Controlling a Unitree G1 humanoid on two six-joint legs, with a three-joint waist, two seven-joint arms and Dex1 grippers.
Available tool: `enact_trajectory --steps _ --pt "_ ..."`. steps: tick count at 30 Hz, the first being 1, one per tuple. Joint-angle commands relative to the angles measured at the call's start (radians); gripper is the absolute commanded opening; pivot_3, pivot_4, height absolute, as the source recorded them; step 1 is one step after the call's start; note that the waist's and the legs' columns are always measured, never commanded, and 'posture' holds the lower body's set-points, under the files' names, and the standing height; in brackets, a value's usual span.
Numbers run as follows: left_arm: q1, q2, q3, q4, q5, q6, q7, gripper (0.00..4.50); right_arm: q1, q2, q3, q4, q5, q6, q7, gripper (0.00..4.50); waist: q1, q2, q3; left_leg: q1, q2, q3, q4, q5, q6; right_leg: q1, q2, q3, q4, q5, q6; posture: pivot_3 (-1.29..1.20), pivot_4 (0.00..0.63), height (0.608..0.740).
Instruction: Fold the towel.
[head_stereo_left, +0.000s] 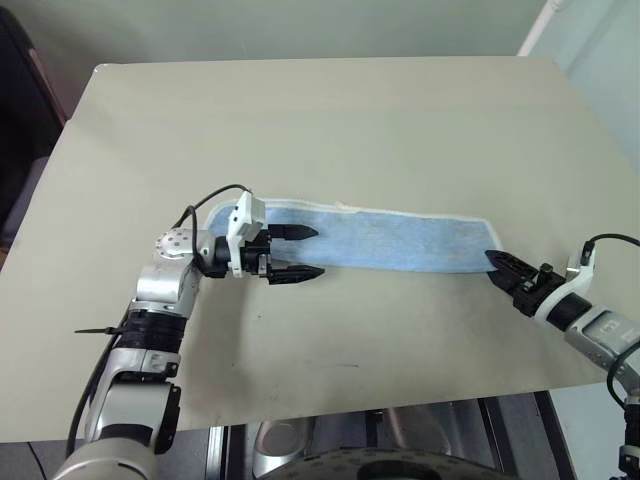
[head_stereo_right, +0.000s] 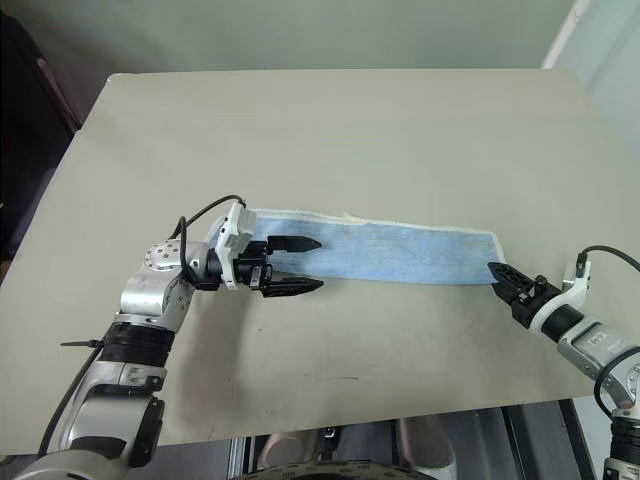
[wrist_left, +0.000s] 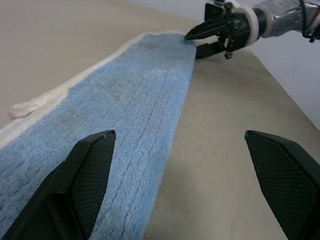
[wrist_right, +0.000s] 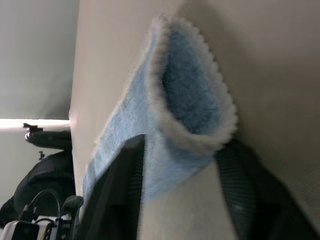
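beige table, towel flat across middle as long narrow strip, one lengthwise fold looks done. left gripper wide open over towel's left end, holding nothing. right gripper closing on right-end corner. end-to-end fold still left.

Left gripper at 9 o'clock, jaws wide, pointing toward 3; right gripper at 4 o'clock, fingers narrowed.
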Motion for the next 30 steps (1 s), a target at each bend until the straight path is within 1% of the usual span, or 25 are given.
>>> enact_trajectory --steps 1,3,8,10,15,21,25,28,30 --pt "-0.031 0.016 0.010 0.012 0.004 -0.035 -0.007 4.50 0.006 0.008 -0.037 -0.019 0.004 -0.015 0.016 0.67 0.000 0.000 0.000 0.000 0.000 0.000 0.000 -0.001 0.000 0.000 0.000 0.000 0.000 0.000 0.000 0.00 0.150 0.740" --pt "-0.030 0.025 0.003 0.019 0.008 -0.046 -0.024 4.50 0.012 0.015 -0.039 -0.021 -0.003 -0.020 0.018 0.02 0.000 0.000 0.000 0.000 0.000 0.000 0.000 -0.001 0.000 0.000 0.000 0.000 0.000 0.000 0.002 0.00 0.150 0.740" --pt "-0.040 0.038 0.008 0.047 0.018 -0.076 -0.039 4.50 0.052 0.020 -0.054 -0.008 -0.069 -0.022 0.064 0.02 0.001 0.000 0.000 0.000 0.000 0.000 0.000 -0.003 0.001 0.001 0.000 0.000 -0.001 -0.001 0.003 0.00 0.150 0.740" --pt "-0.048 0.042 0.014 0.060 0.019 -0.085 -0.035 4.50 0.095 0.008 -0.087 0.020 -0.096 -0.021 0.104 0.02 0.005 -0.001 -0.001 0.000 0.000 0.000 0.001 -0.003 0.002 0.002 0.000 0.000 -0.002 -0.003 0.000 0.00 0.150 0.740" --pt "-0.045 0.042 0.014 0.052 0.011 -0.086 -0.027 4.50 0.147 -0.040 -0.166 0.066 -0.117 -0.012 0.177 0.02 0.026 -0.001 -0.001 0.000 -0.001 -0.001 0.001 -0.004 0.004 0.004 -0.001 0.000 -0.006 -0.004 0.001 0.00 0.150 0.740" --pt "-0.061 0.032 0.028 0.033 -0.022 -0.050 -0.016 4.50 0.192 -0.103 -0.238 0.092 -0.143 0.030 0.262 0.02 0.036 0.000 -0.001 -0.001 -0.008 0.001 0.001 -0.010 0.010 0.005 -0.010 -0.002 -0.009 -0.006 0.005 0.00 0.150 0.740" --pt "-0.082 0.025 0.041 0.029 -0.052 -0.015 -0.009 4.50 0.199 -0.128 -0.273 0.103 -0.168 0.047 0.292 0.02 0.034 0.000 -0.001 -0.001 -0.009 0.001 0.001 -0.013 0.010 0.005 -0.010 -0.002 -0.009 -0.008 0.008 0.00 0.150 0.740" --pt "-0.094 0.019 0.041 0.030 -0.056 -0.008 -0.002 4.50 0.206 -0.159 -0.301 0.108 -0.211 0.059 0.324 0.02 0.034 0.003 -0.001 -0.001 -0.009 0.001 0.001 -0.013 0.010 0.005 -0.010 -0.002 -0.008 -0.005 0.013 0.00 0.150 0.740" --pt "-0.095 0.017 0.038 0.029 -0.054 -0.009 0.000 4.50 0.204 -0.171 -0.316 0.107 -0.221 0.070 0.337 0.02 0.034 0.004 -0.001 0.000 -0.009 0.001 0.000 -0.013 0.010 0.005 -0.010 -0.002 -0.008 -0.005 0.013 0.00 0.150 0.740"
